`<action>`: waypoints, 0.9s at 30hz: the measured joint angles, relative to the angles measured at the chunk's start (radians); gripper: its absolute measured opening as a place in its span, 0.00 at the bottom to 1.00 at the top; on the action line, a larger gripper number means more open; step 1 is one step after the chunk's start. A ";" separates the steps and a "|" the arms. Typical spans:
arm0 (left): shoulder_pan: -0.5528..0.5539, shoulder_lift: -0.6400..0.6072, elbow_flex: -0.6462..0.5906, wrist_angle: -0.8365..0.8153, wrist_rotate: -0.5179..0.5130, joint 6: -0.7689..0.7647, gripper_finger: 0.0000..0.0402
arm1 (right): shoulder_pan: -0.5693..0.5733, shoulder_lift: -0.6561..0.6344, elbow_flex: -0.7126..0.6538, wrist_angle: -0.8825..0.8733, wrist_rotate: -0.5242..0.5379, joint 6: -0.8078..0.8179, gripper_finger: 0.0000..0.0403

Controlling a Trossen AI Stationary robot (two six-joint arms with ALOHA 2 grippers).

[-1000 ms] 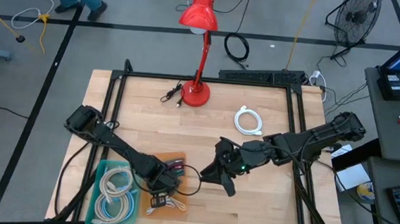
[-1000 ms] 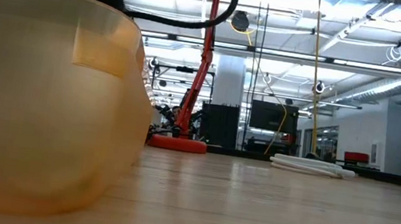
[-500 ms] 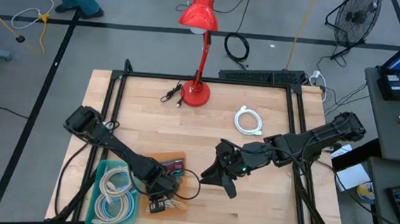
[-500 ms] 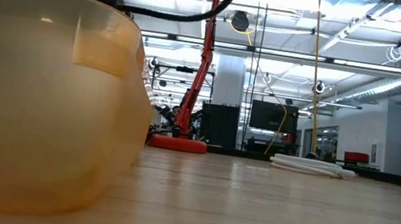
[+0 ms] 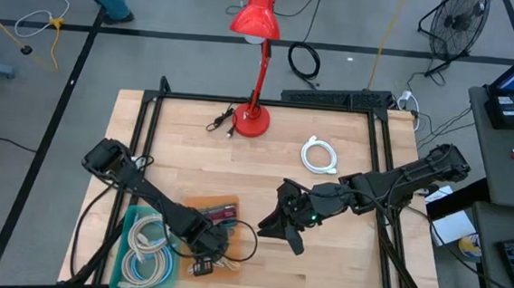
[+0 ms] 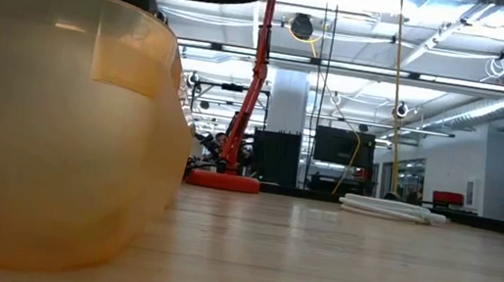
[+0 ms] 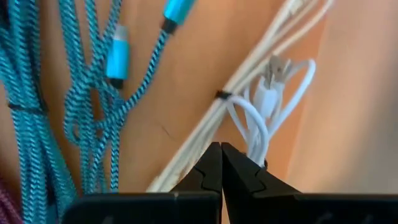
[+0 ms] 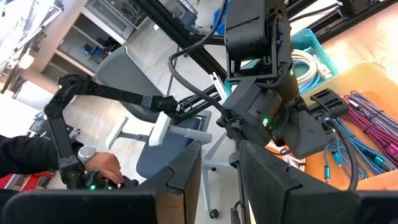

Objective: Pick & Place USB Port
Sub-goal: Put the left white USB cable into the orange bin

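An orange tray (image 5: 200, 204) near the table's front holds USB cables: blue braided ones (image 7: 106, 93), magenta ones (image 8: 373, 127) and a thin white one (image 7: 261, 118). My left gripper (image 7: 221, 163) is shut and points steeply down over the tray's near right part (image 5: 203, 260), with its tips beside the white cable's loop. My right gripper (image 8: 221, 168) hangs open and level above the table's middle (image 5: 274, 229), with nothing between its fingers, and faces the left arm. No USB port apart from the cables' plugs can be made out. My left gripper's shut fingertips (image 7: 231, 167) stand right at the white cable's loop (image 7: 254, 140), coming from above. Whether they touch it I cannot tell. Nothing shows between the fingers.
A teal bin (image 5: 134, 217) with coiled white cables adjoins the tray on its left. A red desk lamp (image 5: 252, 116), a small black cable (image 5: 219, 121) and a white coil (image 5: 320, 155) lie toward the far edge. In the low view the tray's wall (image 6: 46, 132) fills the left.
My left gripper has tipped a little and edged toward the table's near edge over the orange tray, staying shut. My right arm has kept still.
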 joint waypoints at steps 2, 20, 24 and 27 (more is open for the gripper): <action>0.008 0.021 0.000 0.016 0.052 0.017 0.00 | 0.000 0.000 0.000 0.000 0.000 0.000 0.25; 0.031 0.101 0.003 0.197 0.103 -0.003 0.00 | -0.004 0.000 0.000 0.004 0.035 0.004 0.25; 0.032 0.101 0.003 0.194 0.089 -0.009 0.00 | -0.005 0.000 0.000 0.004 0.035 0.004 0.25; 0.031 0.099 0.003 0.175 0.072 -0.019 0.00 | -0.005 0.000 0.000 0.004 0.035 0.004 0.25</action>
